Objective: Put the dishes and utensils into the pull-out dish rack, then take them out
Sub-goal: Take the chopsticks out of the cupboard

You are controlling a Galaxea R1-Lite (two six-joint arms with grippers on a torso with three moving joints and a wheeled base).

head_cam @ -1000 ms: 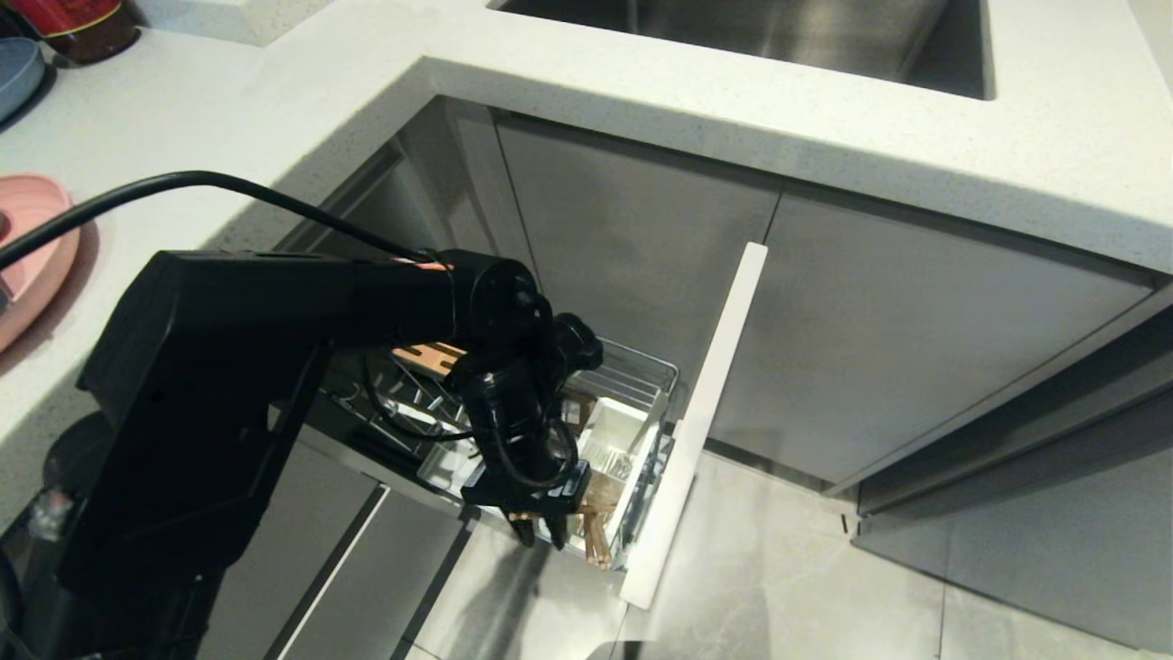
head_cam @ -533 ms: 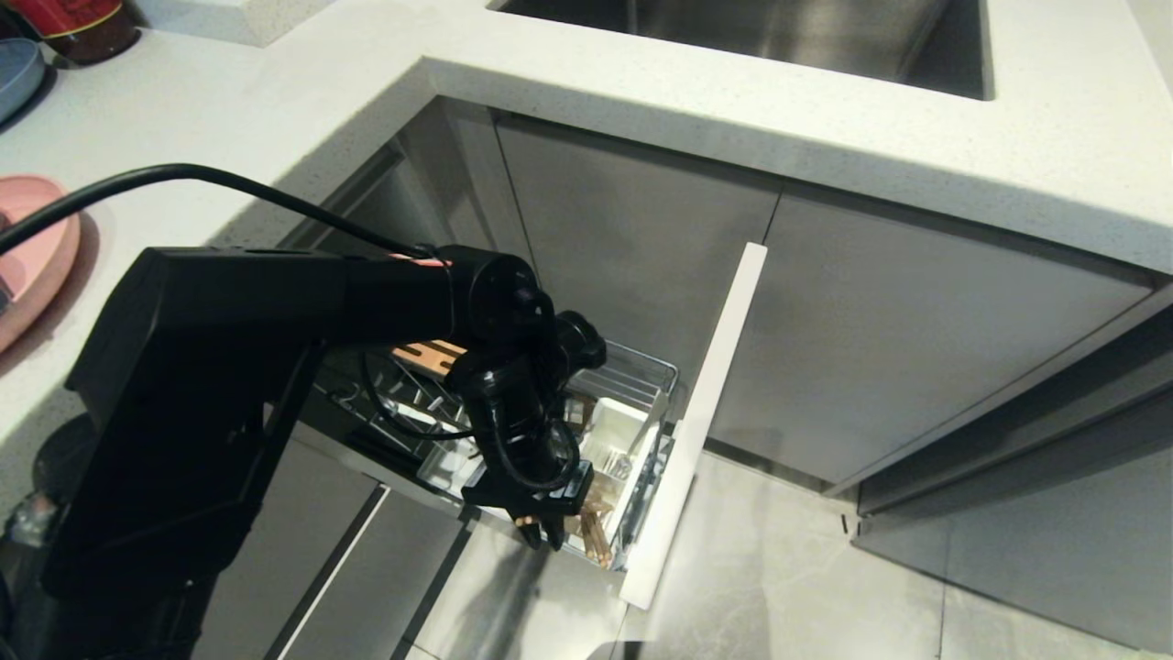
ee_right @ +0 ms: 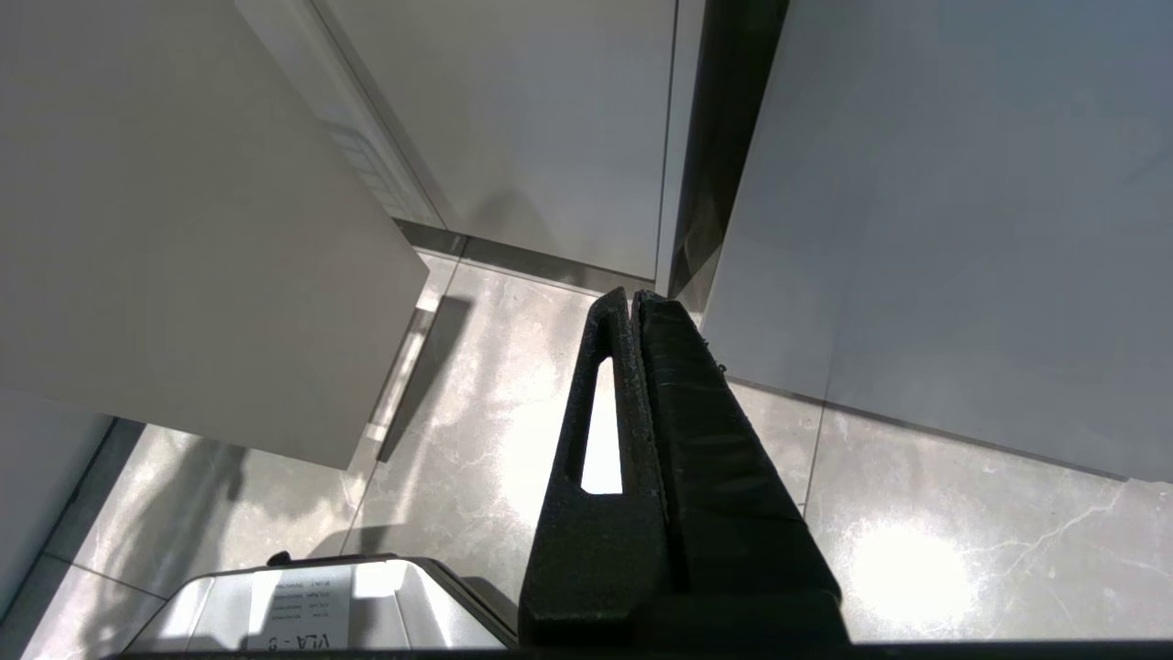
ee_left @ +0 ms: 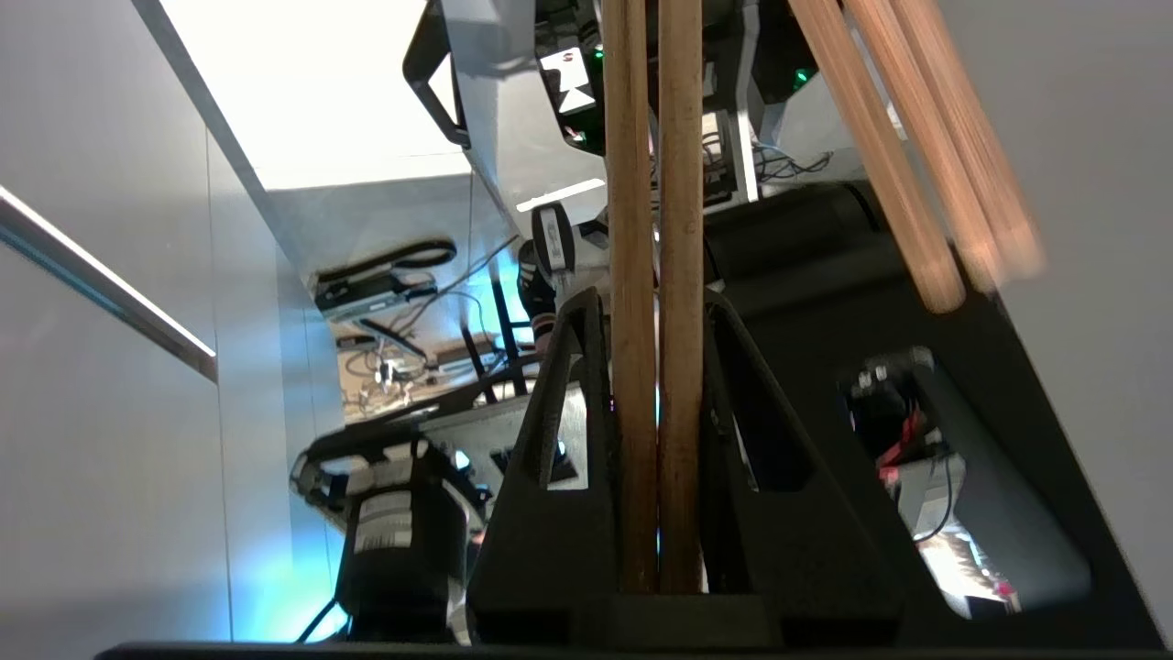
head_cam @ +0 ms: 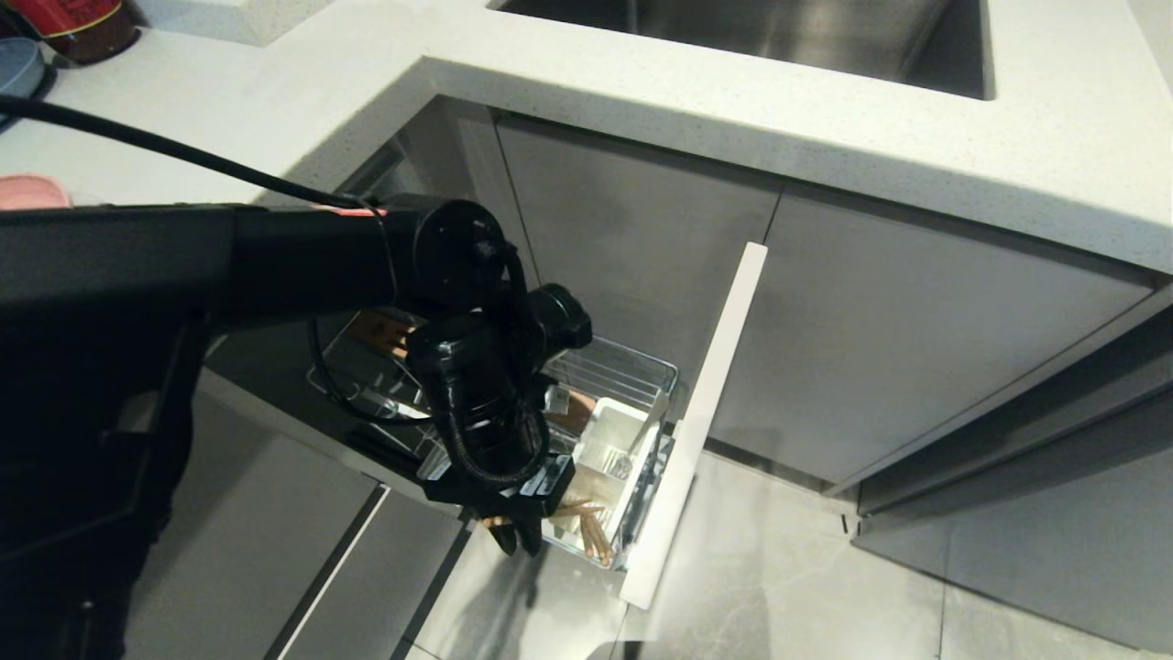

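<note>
My left gripper [head_cam: 518, 543] hangs pointing down at the near corner of the pull-out dish rack [head_cam: 632, 368]. It is shut on a pair of light wooden chopsticks [ee_left: 655, 275], which run straight up between the jaws of the left gripper [ee_left: 652, 298] in the left wrist view. More wooden sticks [head_cam: 586, 533] show at the rack's near corner beside the fingers. The rack's white cutlery box [head_cam: 609, 440] and pale front panel [head_cam: 706, 412] stand just right of the gripper. A sliver of the pink plate [head_cam: 27, 191] shows on the counter behind my left arm. My right gripper [ee_right: 632, 301] is shut and empty over the floor.
The white counter [head_cam: 825, 119] with a steel sink [head_cam: 779, 32] overhangs grey cabinet doors [head_cam: 898, 339]. A blue-grey dish [head_cam: 16, 69] and a red-lidded jar [head_cam: 82, 23] sit at the counter's far left. Glossy floor tiles [head_cam: 788, 577] lie below the rack.
My left arm has swung up and toward the camera, now covering most of the pink plate. The gripper has shifted slightly left along the rack's near edge, still shut on the chopsticks.
</note>
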